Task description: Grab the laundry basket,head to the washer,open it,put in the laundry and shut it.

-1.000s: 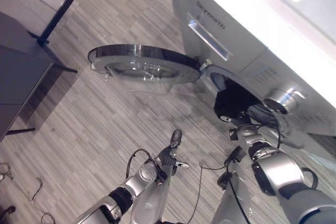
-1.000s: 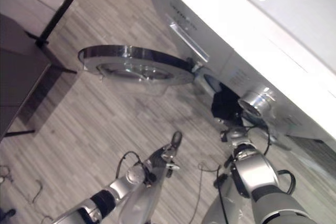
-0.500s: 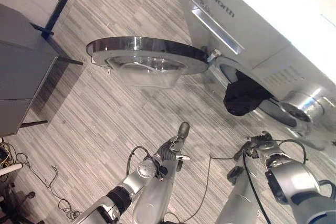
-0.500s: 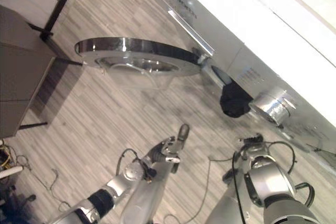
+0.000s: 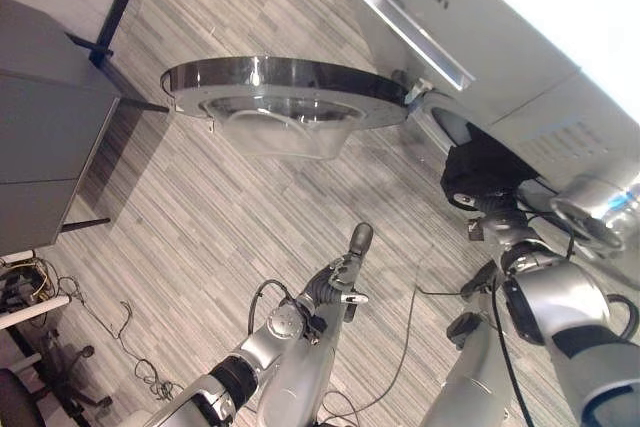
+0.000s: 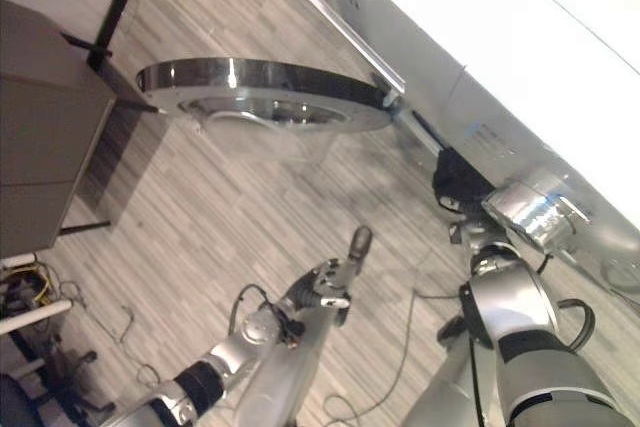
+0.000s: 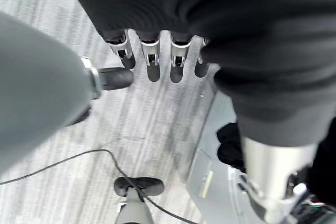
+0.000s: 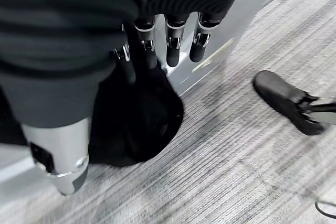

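Observation:
The white washer [image 5: 500, 27] stands at the right with its round chrome-rimmed glass door [image 5: 290, 87] swung wide open. A black piece of laundry [image 5: 478, 167] hangs out of the lower edge of the drum opening. My right hand [image 8: 173, 45] is at the drum mouth, its straight fingers against the black laundry [image 8: 136, 124] and the thumb held apart. My left hand [image 5: 338, 277] hangs low over the floor in front of the washer, open and holding nothing, fingers [image 7: 152, 61] straight.
A chrome dial [image 5: 590, 209] sits on the washer front right of the drum, and a drawer handle [image 5: 415, 37] above the door hinge. A grey cabinet [image 5: 40, 147] on black legs stands at the left. Loose cables [image 5: 120, 347] lie on the wood-look floor beneath it.
My right hand is a little lower than before, at the black laundry at the drum mouth. The camera has shifted; the left hand has kept its pose.

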### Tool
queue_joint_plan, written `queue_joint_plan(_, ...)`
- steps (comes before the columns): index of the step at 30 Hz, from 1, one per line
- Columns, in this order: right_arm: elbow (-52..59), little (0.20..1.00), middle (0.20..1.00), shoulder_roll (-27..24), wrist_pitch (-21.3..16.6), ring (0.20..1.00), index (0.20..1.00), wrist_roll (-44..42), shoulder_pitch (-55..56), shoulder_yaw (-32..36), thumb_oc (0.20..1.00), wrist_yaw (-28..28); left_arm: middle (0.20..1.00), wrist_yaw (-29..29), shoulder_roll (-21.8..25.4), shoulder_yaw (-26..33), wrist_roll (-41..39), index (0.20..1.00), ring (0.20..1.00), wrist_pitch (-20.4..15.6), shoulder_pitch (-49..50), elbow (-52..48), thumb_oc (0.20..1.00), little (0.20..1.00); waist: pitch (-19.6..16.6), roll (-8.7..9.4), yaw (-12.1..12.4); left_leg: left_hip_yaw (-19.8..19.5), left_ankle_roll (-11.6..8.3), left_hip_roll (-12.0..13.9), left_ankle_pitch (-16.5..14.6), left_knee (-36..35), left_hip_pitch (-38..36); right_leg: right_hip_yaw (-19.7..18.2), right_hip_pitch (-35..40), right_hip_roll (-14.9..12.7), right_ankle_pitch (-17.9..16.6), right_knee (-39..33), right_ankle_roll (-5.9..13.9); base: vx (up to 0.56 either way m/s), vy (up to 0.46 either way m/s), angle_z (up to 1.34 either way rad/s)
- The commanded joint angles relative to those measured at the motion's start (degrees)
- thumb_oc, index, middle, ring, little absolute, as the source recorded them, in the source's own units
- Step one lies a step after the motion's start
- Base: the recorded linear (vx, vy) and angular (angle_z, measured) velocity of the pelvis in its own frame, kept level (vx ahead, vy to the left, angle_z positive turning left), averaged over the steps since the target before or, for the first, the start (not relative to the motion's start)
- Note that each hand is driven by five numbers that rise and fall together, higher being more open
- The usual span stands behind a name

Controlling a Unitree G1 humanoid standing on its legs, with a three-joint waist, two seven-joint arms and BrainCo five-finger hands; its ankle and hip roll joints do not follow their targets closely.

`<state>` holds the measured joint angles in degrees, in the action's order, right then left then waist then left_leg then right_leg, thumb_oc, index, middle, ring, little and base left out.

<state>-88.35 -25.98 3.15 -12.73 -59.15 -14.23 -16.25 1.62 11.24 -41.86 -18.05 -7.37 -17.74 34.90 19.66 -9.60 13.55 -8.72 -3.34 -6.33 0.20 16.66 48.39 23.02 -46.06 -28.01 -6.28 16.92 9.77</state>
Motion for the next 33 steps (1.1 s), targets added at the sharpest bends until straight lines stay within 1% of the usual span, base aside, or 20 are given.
queue_joint_plan(1, 1.5, 1.000, 1.000, -5.2, -1.7, 1.000, 1.000, -2.0, -3.7, -1.5, 1.000, -1.6, 1.000, 1.3, 3.2, -1.3, -1.3, 1.000, 1.000, -1.7, 2.4, -2.9, 1.000, 1.000, -0.5, -2.25, 1.2, -0.2, -3.79, 4.7, -1.7, -1.6, 3.5, -5.9, -3.5, -0.8, 6.5, 5.4, 3.83, 0.03, -0.010, 0.11)
queue_joint_plan(7, 1.2, 1.000, 1.000, -7.8, -2.1, 1.000, 1.000, -4.5, -6.5, -1.4, 1.000, -2.3, 1.000, 2.0, 3.8, -1.2, -2.1, 1.000, 1.000, -2.2, 3.1, -4.0, 1.000, 1.000, -0.5, -2.59, 1.8, -0.4, -3.94, 4.8, -1.2, -1.9, 4.8, -6.1, -5.4, -0.9, 7.3, 6.7, 3.69, 0.02, -0.007, 0.07)
queue_joint_plan(11, 0.5, 1.000, 1.000, -11.3, -2.5, 1.000, 1.000, -7.8, -9.5, -0.9, 1.000, -2.9, 1.000, 2.8, 4.2, -0.9, -3.2, 1.000, 1.000, -2.4, 3.3, -5.1, 1.000, 1.000, -0.6, -2.63, 2.4, -0.6, -4.01, 4.9, -1.1, -2.0, 6.0, -6.8, -7.2, -0.7, 8.2, 7.9, 3.62, 0.03, -0.009, 0.01)
queue_joint_plan(15, 0.5, 1.000, 1.000, -12.7, -3.1, 1.000, 1.000, -11.2, -10.7, 0.0, 1.000, -2.9, 1.000, 3.0, 4.4, -0.7, -3.4, 1.000, 1.000, -2.5, 3.4, -5.8, 1.000, 1.000, -0.6, -2.61, 2.4, -0.2, -3.86, 4.9, -1.1, -2.3, 6.1, -7.2, -8.0, -0.7, 8.4, 8.4, 3.74, 0.00, 0.000, 0.00)
queue_joint_plan(16, 0.3, 1.000, 1.000, -13.3, -3.8, 1.000, 1.000, -15.9, -11.9, 1.8, 1.000, -3.1, 1.000, 3.1, 4.3, -0.7, -4.0, 1.000, 1.000, -2.5, 3.2, -6.2, 1.000, 1.000, -0.7, -2.52, 2.3, -0.1, -3.68, 4.9, -1.2, -2.7, 6.0, -7.4, -8.3, -0.6, 8.5, 8.4, 3.84, 0.00, 0.000, 0.00)
queue_joint_plan(18, 0.1, 1.000, 1.000, -13.8, -4.5, 1.000, 1.000, -20.3, -13.4, 3.0, 1.000, -3.4, 1.000, 3.5, 4.4, -0.7, -4.4, 1.000, 1.000, -2.6, 2.8, -6.9, 1.000, 1.000, -0.6, -2.33, 2.3, 0.3, -3.49, 5.0, -1.2, -3.0, 6.1, -7.5, -8.6, -0.5, 8.5, 8.3, 4.03, 0.00, 0.000, 0.00)
queue_joint_plan(22, 0.1, 1.000, 1.000, -13.7, -4.7, 1.000, 1.000, -21.9, -15.4, 2.0, 1.000, -3.5, 1.000, 3.7, 4.6, -0.7, -5.2, 1.000, 1.000, -2.7, 2.6, -7.8, 1.000, 1.000, -0.5, -2.09, 2.2, 0.6, -3.27, 4.9, -1.4, -2.9, 6.4, -7.8, -8.9, -0.6, 8.4, 8.2, 4.08, 0.00, 0.000, 0.00)
queue_joint_plan(23, 0.2, 0.824, 0.824, -13.2, -4.8, 0.824, 0.824, -22.5, -16.5, 1.4, 0.824, -3.2, 1.000, 3.8, 4.8, -1.0, -5.3, 1.000, 1.000, -2.7, 2.5, -8.2, 1.000, 1.000, -0.6, -1.82, 2.1, 0.7, -3.20, 4.8, -1.6, -2.7, 6.5, -8.0, -8.9, -0.4, 8.3, 8.0, 4.02, 0.00, 0.000, 0.00)
queue_joint_plan(24, 0.1, 0.824, 0.824, -13.2, -4.8, 0.824, 0.824, -22.6, -16.6, 1.3, 0.824, -3.1, 1.000, 3.8, 4.8, -1.0, -5.3, 1.000, 1.000, -2.7, 2.5, -8.2, 1.000, 1.000, -0.5, -1.81, 2.0, 0.7, -3.19, 4.8, -1.6, -2.7, 6.6, -8.0, -8.9, -0.4, 8.3, 8.0, 4.02, 0.00, 0.000, 0.00)
queue_joint_plan(26, 0.0, 0.203, 0.203, -12.6, -5.1, 0.203, 0.203, -24.2, -18.1, 1.0, 0.203, -3.0, 1.000, 4.3, 4.9, -0.8, -5.7, 1.000, 1.000, -2.8, 2.2, -7.9, 1.000, 1.000, -0.4, -1.50, 1.7, 1.0, -3.08, 4.6, -1.8, -2.5, 6.7, -8.3, -9.0, -0.2, 8.2, 7.7, 3.88, 0.00, 0.000, 0.00)
queue_joint_plan(33, 1.1, 0.200, 0.200, -11.8, -6.6, 0.200, 0.200, -26.9, -20.2, 0.8, 0.200, -3.6, 1.000, 5.4, 4.8, -0.2, -5.7, 1.000, 1.000, -3.2, 1.8, -7.3, 1.000, 1.000, -0.5, -0.88, 1.4, 1.5, -2.93, 4.7, -1.7, -3.3, 6.0, -8.4, -8.1, 0.4, 7.5, 5.9, 3.84, 0.00, -0.001, -0.01)
